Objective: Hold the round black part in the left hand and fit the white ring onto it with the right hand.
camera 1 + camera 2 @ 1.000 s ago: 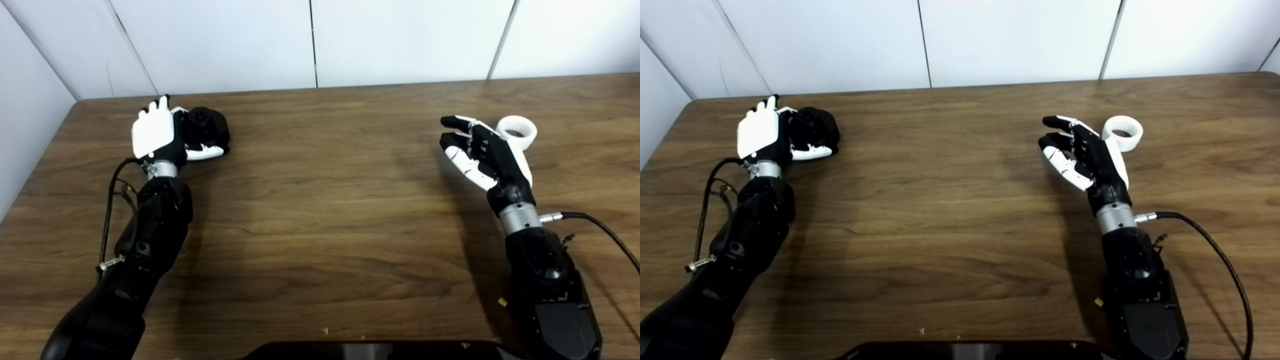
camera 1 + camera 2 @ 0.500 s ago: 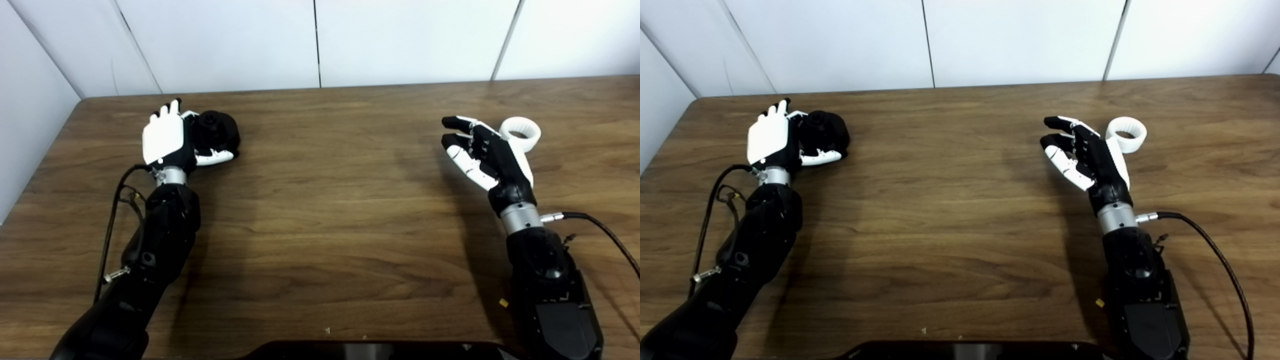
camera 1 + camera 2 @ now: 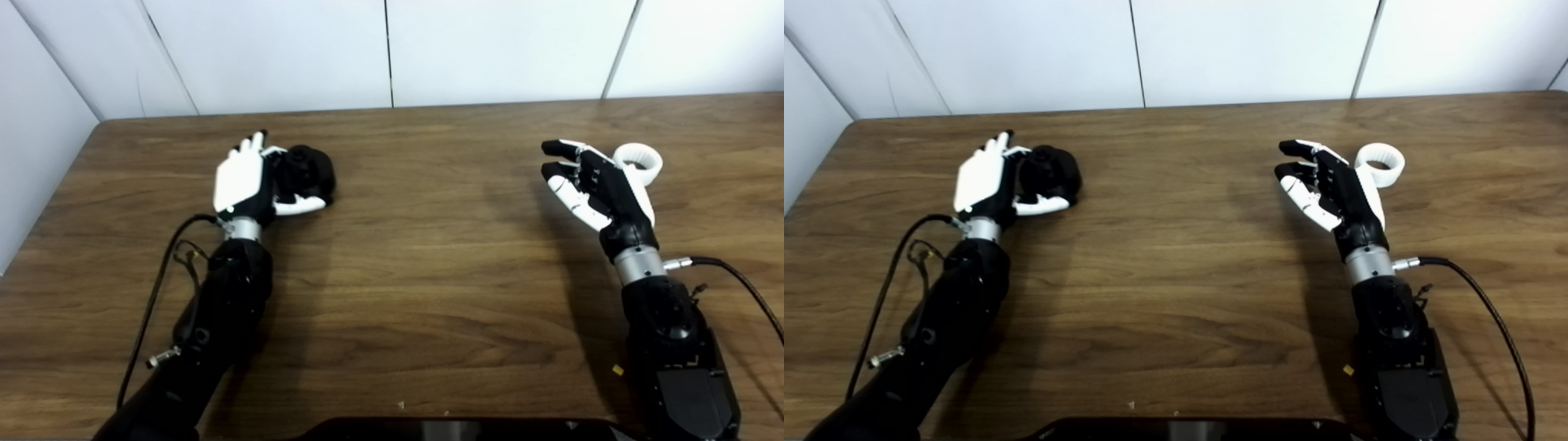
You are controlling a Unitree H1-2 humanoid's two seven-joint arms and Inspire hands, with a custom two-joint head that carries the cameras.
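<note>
The round black part [image 3: 309, 173] is at the table's back left, inside my left hand [image 3: 242, 184]. The fingers are at its left side and the white thumb lies along its near side, so the hand is shut on it. The white ring [image 3: 652, 174] lies flat on the table at the back right. My right hand [image 3: 597, 184] hovers just left of the ring with its back towards it. Its fingers are spread and curved, and it holds nothing.
A black cable [image 3: 735, 278] runs from the right wrist off the right edge, and another cable [image 3: 153, 294] loops beside the left forearm. A dark flat object [image 3: 459, 429] sits at the near table edge. White wall panels [image 3: 392, 49] close the back and left.
My left hand has moved right, towards the table's middle, carrying the black part with it. The right hand and the white ring have stayed put. The camera shifted slightly at first.
</note>
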